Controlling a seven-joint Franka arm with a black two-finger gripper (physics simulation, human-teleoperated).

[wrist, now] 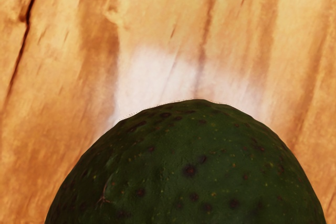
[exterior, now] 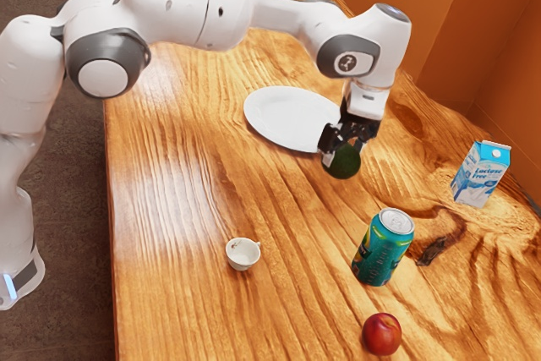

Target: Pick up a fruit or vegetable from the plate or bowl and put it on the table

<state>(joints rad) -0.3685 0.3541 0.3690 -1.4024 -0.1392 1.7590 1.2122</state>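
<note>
My gripper [exterior: 345, 150] points down just past the plate's near rim in the exterior view, with its fingers on two sides of a dark green avocado [exterior: 343, 161]. The white oval plate [exterior: 283, 116] lies on the wooden table [exterior: 177, 209], partly hidden behind the hand. In the wrist view the speckled avocado [wrist: 191, 166] is large at the lower edge, with bare wood grain of the table [wrist: 58, 77] beyond it. How high the avocado sits over the wood is hard to tell.
A green-blue can [exterior: 382, 249] and a red plum [exterior: 382, 334] stand toward the exterior view's bottom. A small white cup [exterior: 243, 254] is to their left, and a milk carton [exterior: 481, 175] stands at the exterior view's right. An orange wall [exterior: 456, 40] rises behind.
</note>
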